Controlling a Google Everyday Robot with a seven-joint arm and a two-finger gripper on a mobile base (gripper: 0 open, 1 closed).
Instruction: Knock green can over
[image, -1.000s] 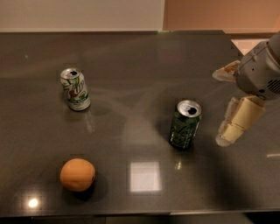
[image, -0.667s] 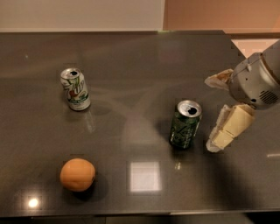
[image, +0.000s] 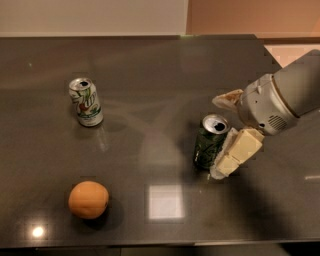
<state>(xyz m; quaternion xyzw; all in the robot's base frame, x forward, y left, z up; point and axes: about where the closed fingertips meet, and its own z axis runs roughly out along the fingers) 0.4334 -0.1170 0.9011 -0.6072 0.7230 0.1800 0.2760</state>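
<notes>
The green can (image: 207, 145), dark green with pale swirls and a silver top, stands upright right of the table's middle. My gripper (image: 218, 136) comes in from the right and is open. Its lower finger (image: 235, 154) lies against the can's right side. Its upper finger (image: 226, 98) reaches past the can just behind its top. The can stands between the two fingers.
A white can with green and red print (image: 86, 102) stands upright at the left. An orange (image: 88, 199) lies at the front left. The dark table (image: 150, 75) ends at the right past my arm (image: 287, 95) and along the front.
My gripper has moved left towards the green can, and its lower finger now rests against the can's side. The can still stands in the same spot.
</notes>
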